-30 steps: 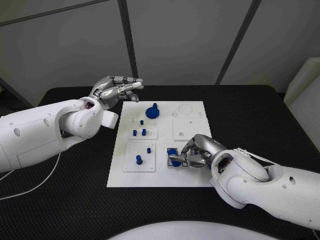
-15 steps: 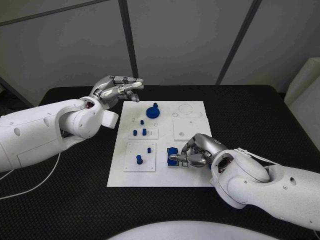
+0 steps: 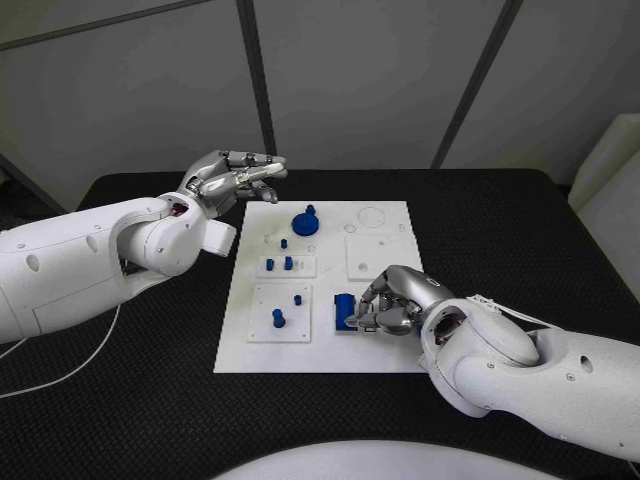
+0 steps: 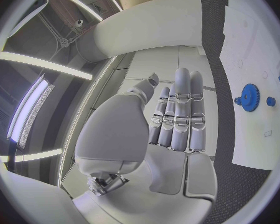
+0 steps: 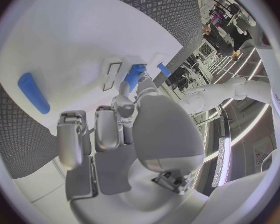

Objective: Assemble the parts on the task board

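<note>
- The right hand [image 3: 389, 306] is seen nearest, at about 5 o'clock on the white board [image 3: 320, 350], its fingers curled down over a blue block [image 3: 346, 309] that sits in a small tray near the board's near edge.
- Compared with a second ago, the hand has been turned slightly and drawn a little toward 3 o'clock, so that more of the block is uncovered; the block itself has turned from slanted to straight in its tray.
- Whether the block is still pinched or merely touched cannot be told; in the right wrist view a fingertip lies against it [image 5: 134, 76].
- This is judged to mean the block has been seated and the hand is being eased off it.
- At 7 o'clock a blue peg [image 3: 278, 319] stands in a plate, with smaller pegs [image 3: 280, 265] toward the centre.
- Further off, at 12 o'clock, a blue gear [image 3: 306, 223] rests on the board.
- Furthest, the left hand [image 3: 237, 177] is held above the worktop [image 3: 522, 230] at 11 o'clock, unchanged, fingers loosely curled with nothing in them.
</note>
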Controlling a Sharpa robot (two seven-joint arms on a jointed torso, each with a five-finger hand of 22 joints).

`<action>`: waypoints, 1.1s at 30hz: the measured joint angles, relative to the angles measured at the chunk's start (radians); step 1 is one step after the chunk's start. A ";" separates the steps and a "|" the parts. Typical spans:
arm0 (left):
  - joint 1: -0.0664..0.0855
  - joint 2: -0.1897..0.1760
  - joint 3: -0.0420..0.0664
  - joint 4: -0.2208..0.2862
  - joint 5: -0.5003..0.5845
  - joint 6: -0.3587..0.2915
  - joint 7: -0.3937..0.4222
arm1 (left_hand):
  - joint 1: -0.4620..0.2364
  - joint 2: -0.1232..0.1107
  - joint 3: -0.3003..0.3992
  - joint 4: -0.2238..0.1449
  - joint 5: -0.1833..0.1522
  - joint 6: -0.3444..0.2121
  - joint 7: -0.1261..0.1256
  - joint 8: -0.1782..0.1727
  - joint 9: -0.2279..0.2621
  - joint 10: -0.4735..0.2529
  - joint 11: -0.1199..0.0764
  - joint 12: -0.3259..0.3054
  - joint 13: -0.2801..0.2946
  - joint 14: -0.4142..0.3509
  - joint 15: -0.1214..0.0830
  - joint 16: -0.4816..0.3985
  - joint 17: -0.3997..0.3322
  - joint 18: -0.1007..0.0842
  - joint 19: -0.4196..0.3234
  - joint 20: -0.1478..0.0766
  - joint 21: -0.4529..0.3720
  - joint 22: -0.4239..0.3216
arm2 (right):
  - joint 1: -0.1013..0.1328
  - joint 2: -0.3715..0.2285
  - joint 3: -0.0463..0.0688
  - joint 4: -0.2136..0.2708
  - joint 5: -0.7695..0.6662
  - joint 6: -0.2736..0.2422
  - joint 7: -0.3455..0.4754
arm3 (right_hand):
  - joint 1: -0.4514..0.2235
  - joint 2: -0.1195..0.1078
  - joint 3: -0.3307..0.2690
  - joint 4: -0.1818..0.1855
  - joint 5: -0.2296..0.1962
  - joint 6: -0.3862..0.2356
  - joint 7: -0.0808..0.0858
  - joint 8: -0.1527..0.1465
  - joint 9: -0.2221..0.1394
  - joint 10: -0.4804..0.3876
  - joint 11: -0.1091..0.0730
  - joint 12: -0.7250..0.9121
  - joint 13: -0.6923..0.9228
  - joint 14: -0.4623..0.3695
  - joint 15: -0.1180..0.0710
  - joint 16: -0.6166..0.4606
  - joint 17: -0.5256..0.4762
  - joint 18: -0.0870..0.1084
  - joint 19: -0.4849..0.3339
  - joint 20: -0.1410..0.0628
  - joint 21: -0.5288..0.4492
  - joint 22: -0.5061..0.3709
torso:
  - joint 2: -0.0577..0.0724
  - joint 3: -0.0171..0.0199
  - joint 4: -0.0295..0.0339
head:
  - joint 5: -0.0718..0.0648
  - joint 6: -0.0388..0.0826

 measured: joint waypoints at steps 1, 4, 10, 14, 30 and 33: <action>0.000 0.000 0.000 0.000 0.000 0.000 0.000 | 0.000 0.000 0.000 0.000 0.000 0.000 0.000 0.000 0.000 0.000 0.000 0.000 0.000 0.000 0.000 0.000 0.000 0.000 0.000 0.000 0.000 0.000 | 0.000 0.000 0.000 0.000 -0.002 0.000 0.000 | 0.000 0.000 0.000 0.000 0.000 0.000 0.000 0.000 0.000 0.002 -0.002 0.000 0.000 0.000 0.000 0.000 0.000 0.000 0.000 0.000 0.000 0.000 | 0.000 0.0000 0.0000 | 0.000 0.000; 0.000 -0.001 0.000 0.000 0.000 0.000 -0.001 | 0.000 0.000 0.000 0.000 0.000 0.000 0.000 0.000 0.000 0.000 0.000 0.000 0.000 0.000 0.000 0.000 0.000 0.000 0.000 0.000 0.000 0.000 | 0.000 -0.002 0.000 0.001 -0.008 -0.001 0.000 | 0.000 0.000 -0.003 -0.003 0.003 0.001 0.001 0.000 0.002 0.004 -0.004 0.000 0.000 0.000 0.000 0.000 0.001 0.000 0.000 0.000 0.000 0.000 | 0.000 -0.0001 0.0000 | 0.000 0.000; 0.000 -0.002 0.000 0.001 0.000 0.000 -0.001 | 0.000 0.000 0.000 0.000 0.000 0.000 0.000 0.000 0.000 0.000 0.000 0.000 0.000 0.000 0.000 0.000 0.000 0.000 0.000 0.000 0.000 0.000 | 0.000 -0.019 -0.001 0.013 -0.008 -0.007 0.007 | -0.025 0.008 -0.027 0.010 0.006 0.003 0.003 -0.006 0.008 0.003 -0.004 -0.002 -0.003 0.000 0.000 0.000 0.000 0.000 0.000 0.000 0.000 0.000 | 0.000 -0.0001 0.0000 | 0.003 0.000; 0.000 -0.004 0.000 0.001 0.000 0.000 -0.002 | 0.000 0.000 0.000 0.000 0.000 0.000 0.000 0.000 0.000 0.000 0.000 0.000 0.000 0.000 0.000 0.000 0.000 0.000 0.000 0.000 0.000 0.000 | 0.000 -0.056 -0.001 0.033 0.007 -0.028 0.036 | -0.038 0.011 -0.043 0.021 0.014 -0.007 0.012 -0.022 0.009 -0.001 0.001 -0.023 -0.017 0.000 0.000 -0.006 -0.008 0.000 0.000 0.000 0.000 0.000 | 0.000 0.0000 0.0000 | 0.003 0.000; 0.000 -0.011 0.000 0.006 0.000 0.000 -0.002 | 0.000 0.000 0.000 0.000 0.000 0.000 0.000 0.000 0.000 0.000 0.000 0.000 0.000 0.000 0.000 0.000 0.000 0.000 0.000 0.000 0.000 0.000 | 0.000 -0.318 0.000 0.105 0.087 -0.054 0.157 | -0.017 0.036 -0.082 0.040 0.102 -0.070 0.036 -0.057 -0.089 -0.024 0.023 -0.098 -0.066 0.002 0.009 -0.012 -0.010 0.000 0.000 0.008 0.000 0.000 | -0.004 -0.0012 -0.0059 | -0.035 -0.001; 0.000 -0.010 0.000 0.008 0.000 0.000 -0.002 | 0.005 0.005 0.000 0.000 0.000 0.000 0.000 0.000 0.000 0.000 0.000 0.000 0.000 0.000 0.000 0.000 0.000 -0.002 0.004 0.004 -0.004 -0.001 | 0.000 -0.326 0.000 0.104 0.056 -0.027 0.138 | -0.023 0.041 -0.089 0.048 0.102 -0.061 0.034 -0.055 -0.090 -0.024 0.023 -0.103 -0.069 0.002 0.009 -0.012 -0.011 0.000 0.000 0.008 0.000 0.000 | -0.005 -0.0012 -0.0099 | -0.038 -0.001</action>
